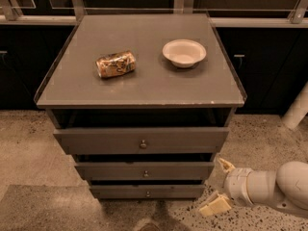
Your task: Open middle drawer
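Note:
The middle drawer [110, 170] is a grey flat front with a small round metal knob [146, 173], set between a wider top drawer [96, 141] and a narrower bottom drawer [120, 192]. All three fronts step out below the cabinet top. My gripper [217, 186] comes in from the lower right, just right of the middle and bottom drawers, near the floor. Its two cream fingers are spread apart and hold nothing. It touches no drawer.
On the grey cabinet top [144, 88] lie a crushed can [115, 64] on its side and a white bowl [184, 52]. Dark cabinets stand behind. Speckled floor [29, 148] lies to the left and right, and a white post [296, 109] is at the right.

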### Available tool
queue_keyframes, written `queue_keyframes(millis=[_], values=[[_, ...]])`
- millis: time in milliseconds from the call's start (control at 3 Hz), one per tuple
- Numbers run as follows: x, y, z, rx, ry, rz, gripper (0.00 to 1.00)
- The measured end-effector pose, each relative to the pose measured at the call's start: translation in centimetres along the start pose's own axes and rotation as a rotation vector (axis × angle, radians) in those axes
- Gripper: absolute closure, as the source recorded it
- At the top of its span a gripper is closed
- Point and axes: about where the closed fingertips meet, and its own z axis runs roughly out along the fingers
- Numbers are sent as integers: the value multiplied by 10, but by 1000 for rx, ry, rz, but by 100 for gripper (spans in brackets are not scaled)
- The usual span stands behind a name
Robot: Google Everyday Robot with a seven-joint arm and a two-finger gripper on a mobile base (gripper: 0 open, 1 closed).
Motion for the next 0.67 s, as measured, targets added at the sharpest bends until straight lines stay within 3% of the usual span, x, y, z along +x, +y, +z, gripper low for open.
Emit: queue_keyframes(millis=[333, 667], values=[[3, -1, -6, 53, 12, 10, 0], [20, 7, 16, 92, 9, 22, 0]])
